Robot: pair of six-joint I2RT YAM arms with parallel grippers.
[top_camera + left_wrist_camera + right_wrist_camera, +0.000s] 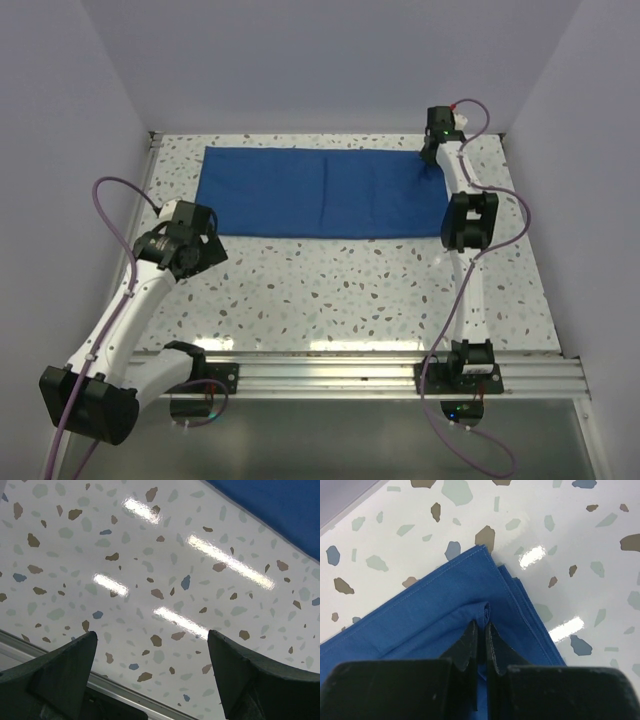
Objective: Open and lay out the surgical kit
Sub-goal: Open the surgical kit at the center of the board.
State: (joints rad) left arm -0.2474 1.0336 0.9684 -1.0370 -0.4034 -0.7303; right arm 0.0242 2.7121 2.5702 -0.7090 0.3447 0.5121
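Pinching small pucker of royal-blue rectangular cloth wrap [420,625] at far-right corner: right gripper [481,626], jaws closed on fabric. Wrap lies flat, folded, across far part of speckled white table [350,290]. Left gripper [151,636] spread wide, empty, above table near wrap's near-left corner.

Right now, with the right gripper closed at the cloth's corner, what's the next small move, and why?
Probably a short lift of the right gripper, to check that only the top layer rises. Its jaws are shut on a ridge of the blue cloth by a corner showing several stacked edges. The left gripper is open, off the cloth.
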